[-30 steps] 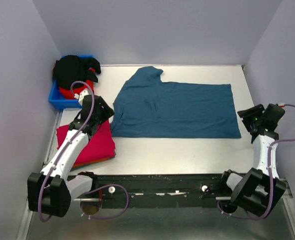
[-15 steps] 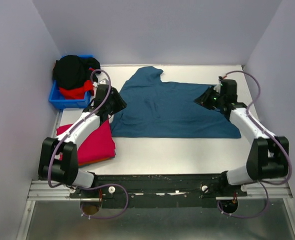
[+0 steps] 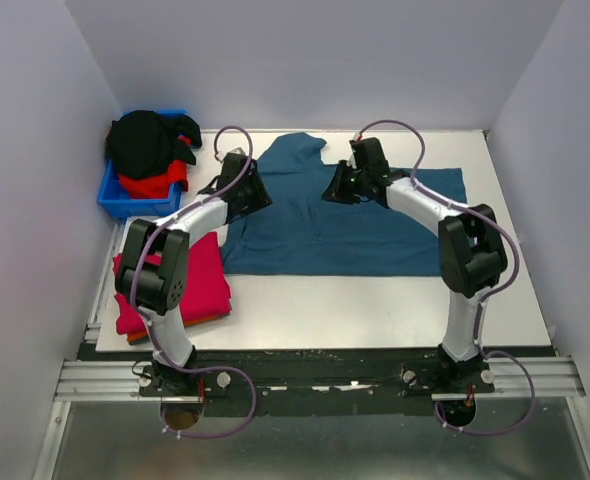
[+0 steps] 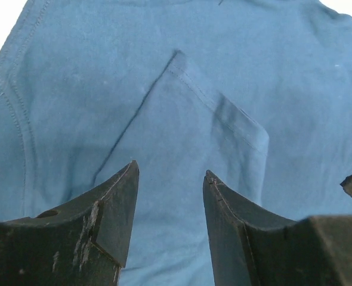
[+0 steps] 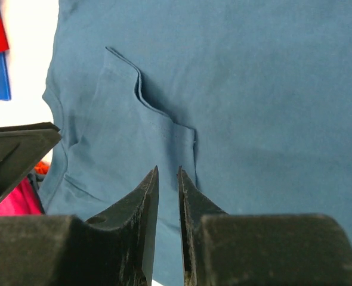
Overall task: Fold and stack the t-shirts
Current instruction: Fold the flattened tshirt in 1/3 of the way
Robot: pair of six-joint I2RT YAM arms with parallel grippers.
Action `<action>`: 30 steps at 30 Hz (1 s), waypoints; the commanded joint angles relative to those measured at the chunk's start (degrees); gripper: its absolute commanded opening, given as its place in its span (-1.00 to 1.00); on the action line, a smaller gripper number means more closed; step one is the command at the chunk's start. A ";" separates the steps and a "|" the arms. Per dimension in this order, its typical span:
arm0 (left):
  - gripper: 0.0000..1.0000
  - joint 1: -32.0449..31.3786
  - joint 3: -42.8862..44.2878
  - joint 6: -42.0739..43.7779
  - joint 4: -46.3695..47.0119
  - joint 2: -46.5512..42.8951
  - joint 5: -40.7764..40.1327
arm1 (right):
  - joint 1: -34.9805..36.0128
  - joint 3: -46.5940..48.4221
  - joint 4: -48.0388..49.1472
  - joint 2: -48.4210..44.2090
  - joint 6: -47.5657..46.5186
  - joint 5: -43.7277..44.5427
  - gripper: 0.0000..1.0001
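Note:
A large teal-blue t-shirt (image 3: 375, 225) lies spread on the white table (image 3: 375, 310), its sleeve (image 4: 194, 137) folded inward over the body. My left gripper (image 3: 258, 194) hovers over the shirt's left part, open, with only cloth below its fingertips (image 4: 170, 173). My right gripper (image 3: 331, 192) faces it from the right over the same sleeve (image 5: 134, 119). Its jaws stand a narrow slit apart, open, with nothing pinched (image 5: 167, 173). A folded crimson-pink t-shirt (image 3: 200, 280) lies at the left with an orange edge (image 3: 190, 322) under it.
A blue bin (image 3: 110, 195) at the back left holds a black shirt (image 3: 143, 142) and a red one (image 3: 155, 183). Grey walls close in the table on three sides. The left gripper's finger (image 5: 15, 155) shows in the right wrist view.
Both arms swung in from the table's sides to the middle of the teal shirt and now face each other. The right jaws narrowed a lot, the left jaws a little.

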 commanded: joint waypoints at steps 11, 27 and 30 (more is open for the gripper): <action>0.12 0.00 12.91 0.28 -5.87 13.27 2.15 | 3.34 12.81 -10.27 12.33 -0.09 3.83 -0.45; 0.13 0.36 18.81 -0.16 -11.94 19.42 0.56 | 5.19 18.36 -16.16 17.70 3.24 6.20 -0.43; 0.13 0.36 19.16 -0.07 -12.29 19.60 0.48 | 5.19 18.45 -16.78 17.70 3.25 7.69 -0.42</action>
